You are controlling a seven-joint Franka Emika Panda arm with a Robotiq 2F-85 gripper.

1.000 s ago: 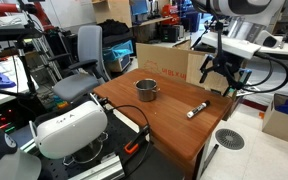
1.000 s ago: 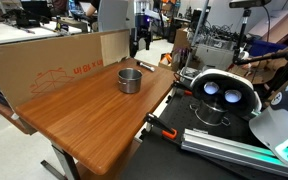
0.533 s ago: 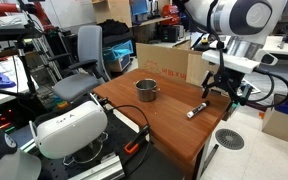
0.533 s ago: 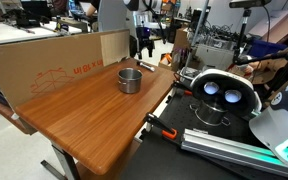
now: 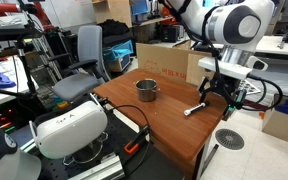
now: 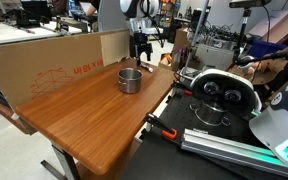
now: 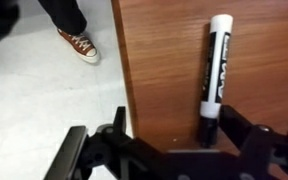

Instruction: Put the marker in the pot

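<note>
The black two-fingered gripper point(image 7: 176, 128) hangs low over the brown wooden worktop point(image 7: 169, 60) in the wrist view, spread wide and holding nothing. The short white marker with a black label and dark cap point(image 7: 216, 75) lies flat on the wood. Its cap end is just beside one finger rather than centred in the gap. The opposite finger hangs at the worktop's edge, with pale floor point(image 7: 44, 100) and a red canvas sneaker point(image 7: 79, 45) beyond.

The likeliest failure, as I judge it, is closing from this offset. The near finger would push the round marker instead of pinching it, and it could roll. With the edge so near, a roll that way could end on the floor. Coming straight down could also land a fingertip on the cap. Centring sideways first looks wise.

Farther off, in an exterior view, the small round shiny steel pot point(image 5: 147, 90) stands upright, well apart from the marker. Bare wood lies between them, so the carry looks unobstructed. A brown cardboard box point(image 5: 164, 62) behind the pot limits room beyond it.
</note>
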